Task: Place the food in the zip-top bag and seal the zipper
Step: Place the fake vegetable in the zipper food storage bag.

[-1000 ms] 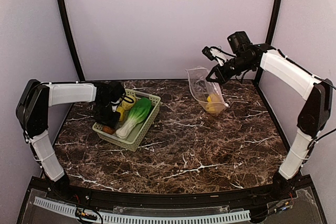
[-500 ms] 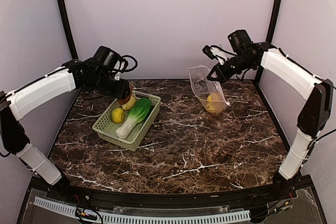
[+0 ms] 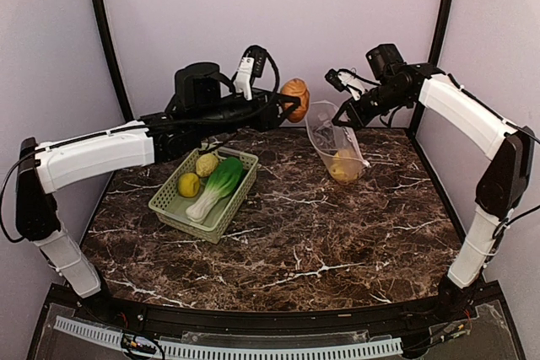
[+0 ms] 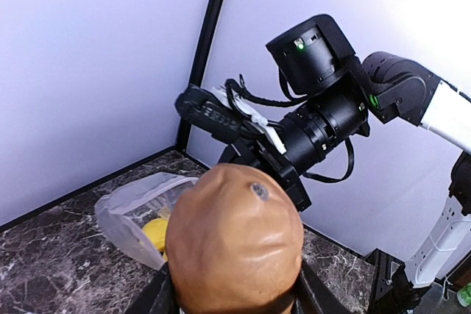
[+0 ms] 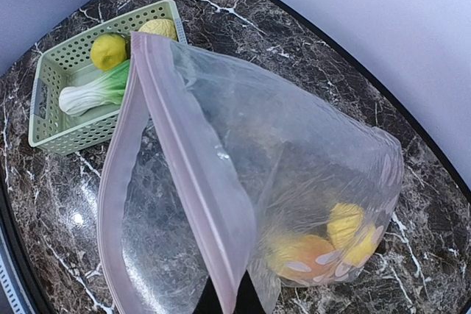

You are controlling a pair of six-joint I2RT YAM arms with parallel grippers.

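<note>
Brown and rounded, the toy potato (image 3: 294, 93) is pinched in the left gripper (image 3: 285, 102) and hangs in the air just beside the mouth of the clear plastic zip-top bag with white dots (image 3: 336, 145). The right gripper (image 3: 343, 115) is closed on the top edge of this bag, on the thin pinkish-white zipper strip (image 5: 182, 145). It holds the bag up so that the mouth gapes toward the left arm. The bottom of the bag rests on the dark marble table (image 3: 321, 242), and some yellow and orange toy pieces (image 5: 346, 227) lie inside it.

I judge that the step in hand is carrying the potato to the bag. The next move calls for bringing it over the opening, between the 2 lips, and lowering it before release. The mouth looks narrow and soft, so the potato may push a lip shut or fall outside.

Another 3 pieces lie in the light green lattice basket (image 3: 239, 194), well apart from the bag: a yellow lemon-like ball (image 3: 189, 185), a pale yellow round piece (image 3: 207, 163) and a bok choy with white stem and green leaves (image 3: 217, 187). Nothing stands between potato and bag. The zipper is not yet sealed.
</note>
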